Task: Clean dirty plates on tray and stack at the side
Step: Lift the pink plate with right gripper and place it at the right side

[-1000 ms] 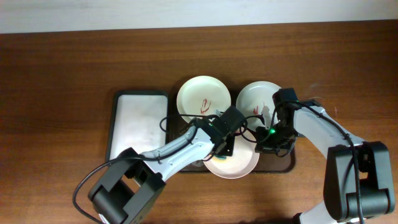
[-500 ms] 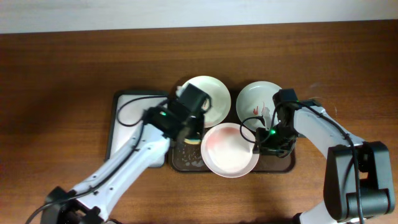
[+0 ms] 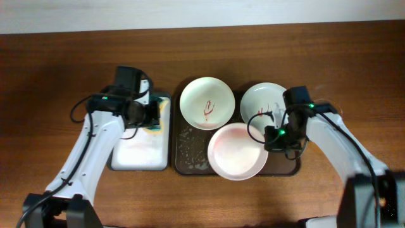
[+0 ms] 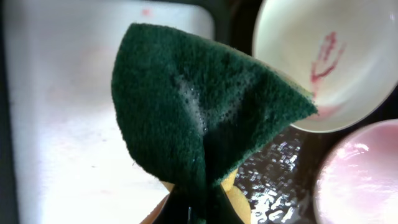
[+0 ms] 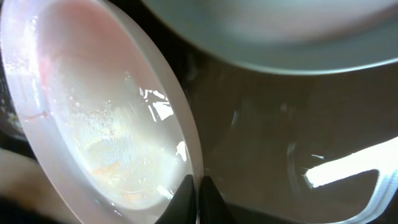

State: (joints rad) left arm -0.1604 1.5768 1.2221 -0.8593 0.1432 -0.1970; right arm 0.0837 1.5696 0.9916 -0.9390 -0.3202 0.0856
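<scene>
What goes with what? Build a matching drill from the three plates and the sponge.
1 cream plate
2 mint plate
3 pink plate
4 sponge

A held by the left hand over the white tray
B wet, faint red smear, rim in the right hand
C red smear, no hand near
D red marks, right hand close by

Pairs: 1-C, 2-D, 3-B, 4-A

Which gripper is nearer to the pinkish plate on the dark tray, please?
Right. The right gripper pinches the pinkish plate at its rim. The left gripper holds a green sponge over the white tray, well off to the plate's other side.
</scene>
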